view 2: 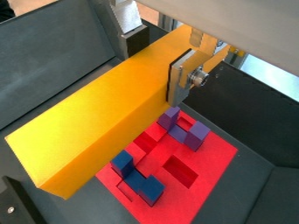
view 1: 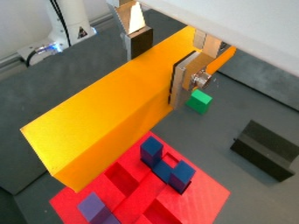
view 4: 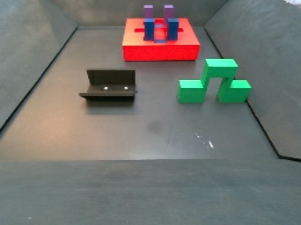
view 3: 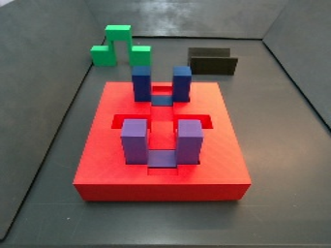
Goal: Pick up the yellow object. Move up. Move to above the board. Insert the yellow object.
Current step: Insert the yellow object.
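Above the dark floor (view 4: 153, 132), the fingers (view 1: 183, 83) clamp the yellow object (view 1: 111, 109) over the board (view 2: 176, 171).

No legible text, label, brand, number or sign on any surface, except a small warning sign on the white robot base. Gripper (view 1: 163, 63) closed on the yellow object (view 1: 111, 114), above the board (view 1: 176, 206); all unmarked.

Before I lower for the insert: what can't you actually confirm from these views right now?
- Gripper and yellow object: absent from both side views, out of frame.
- Bar's alignment with the board slots: the bar covers part of the board in both wrist views.
- Far finger: partly hidden behind the bar in both wrist views.
- Slot depth: unclear in a side view, posts block it.
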{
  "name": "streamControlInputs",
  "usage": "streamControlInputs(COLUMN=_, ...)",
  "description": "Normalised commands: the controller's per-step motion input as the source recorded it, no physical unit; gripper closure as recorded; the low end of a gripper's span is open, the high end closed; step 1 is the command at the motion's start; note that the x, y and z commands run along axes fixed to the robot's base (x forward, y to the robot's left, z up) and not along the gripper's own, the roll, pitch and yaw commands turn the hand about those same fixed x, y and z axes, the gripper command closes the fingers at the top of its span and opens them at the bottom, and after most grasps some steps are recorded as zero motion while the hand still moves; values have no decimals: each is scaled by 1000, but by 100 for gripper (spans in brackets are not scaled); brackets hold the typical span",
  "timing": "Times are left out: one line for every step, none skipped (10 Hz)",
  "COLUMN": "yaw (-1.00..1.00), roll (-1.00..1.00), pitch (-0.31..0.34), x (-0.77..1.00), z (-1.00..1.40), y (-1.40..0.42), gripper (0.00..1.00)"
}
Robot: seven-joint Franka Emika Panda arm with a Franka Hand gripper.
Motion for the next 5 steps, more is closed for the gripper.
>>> streamControlInputs(yaw=34, roll=-13, pitch=-184, x=109, z=-714, y=-180, gripper=100)
streamControlInputs(yaw=114, roll=-9, pitch=-164, x=177, z=-717, y=-274, gripper=100)
streamControlInputs(yaw=160, roll=0, pitch=-160, x=120, z=-740, y=-311, gripper=100)
streamControlInputs(yaw=163, roll=0, pitch=-114, x=131, z=-786, y=-294, gripper=100)
streamControlInputs(yaw=123, roll=10, pitch=-107, x=57, z=-834, y=-269, gripper=100)
